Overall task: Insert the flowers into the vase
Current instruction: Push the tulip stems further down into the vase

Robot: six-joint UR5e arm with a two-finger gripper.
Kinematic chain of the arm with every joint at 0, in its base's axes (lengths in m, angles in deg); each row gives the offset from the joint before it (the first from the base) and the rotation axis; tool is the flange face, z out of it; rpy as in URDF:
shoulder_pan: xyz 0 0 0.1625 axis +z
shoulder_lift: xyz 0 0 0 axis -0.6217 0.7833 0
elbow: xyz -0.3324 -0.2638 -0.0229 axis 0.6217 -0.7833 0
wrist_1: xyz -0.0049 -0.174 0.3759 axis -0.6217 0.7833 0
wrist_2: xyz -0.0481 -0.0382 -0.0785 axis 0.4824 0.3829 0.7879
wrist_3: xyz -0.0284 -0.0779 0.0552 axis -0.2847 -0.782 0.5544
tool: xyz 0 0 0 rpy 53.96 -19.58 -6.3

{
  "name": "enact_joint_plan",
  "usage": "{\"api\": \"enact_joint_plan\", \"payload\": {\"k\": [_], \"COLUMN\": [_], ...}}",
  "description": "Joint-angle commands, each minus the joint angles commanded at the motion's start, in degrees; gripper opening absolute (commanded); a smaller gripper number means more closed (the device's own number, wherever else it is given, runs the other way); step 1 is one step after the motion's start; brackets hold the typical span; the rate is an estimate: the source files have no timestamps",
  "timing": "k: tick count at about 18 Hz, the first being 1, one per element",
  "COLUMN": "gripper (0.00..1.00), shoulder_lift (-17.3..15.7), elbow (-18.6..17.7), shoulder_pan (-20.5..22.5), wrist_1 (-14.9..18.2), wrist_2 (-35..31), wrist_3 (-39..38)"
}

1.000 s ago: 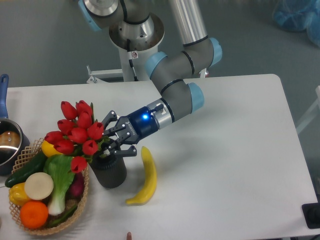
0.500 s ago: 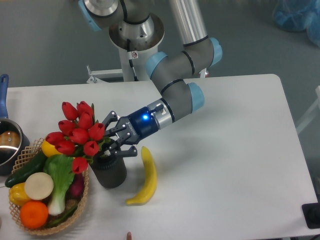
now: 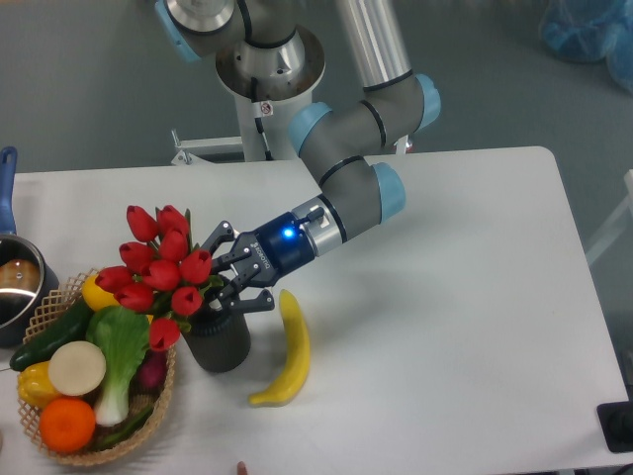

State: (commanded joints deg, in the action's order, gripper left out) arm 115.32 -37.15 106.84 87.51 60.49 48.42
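The flowers, red tulip buds on green stems, lean to the left with their stems down in the vase, a short dark cylinder standing on the table by the basket. My gripper reaches in from the right just above the vase's rim. Its fingers lie on either side of the stems and are letting go of the bunch. The fingertips are partly hidden by leaves.
A yellow banana lies just right of the vase. A woven basket of vegetables and fruit touches the vase on the left. A blue-handled pot stands at the left edge.
The flowers have shifted slightly right and down, deeper into the vase, with the gripper staying almost still.
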Motion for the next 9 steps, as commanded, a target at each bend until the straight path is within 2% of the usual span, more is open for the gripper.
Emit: {"api": "enact_joint_plan", "payload": {"k": [3, 4, 5, 9], "gripper": [0.49, 0.51, 0.58, 0.61], "shoulder_lift": [0.00, 0.00, 0.00, 0.00], "elbow": [0.09, 0.00, 0.09, 0.00], "shoulder_pan": [0.00, 0.00, 0.00, 0.44], "wrist_1": [0.00, 0.00, 0.00, -0.26], "wrist_2": [0.00, 0.00, 0.00, 0.00], "wrist_3": [0.00, 0.00, 0.09, 0.44]}}
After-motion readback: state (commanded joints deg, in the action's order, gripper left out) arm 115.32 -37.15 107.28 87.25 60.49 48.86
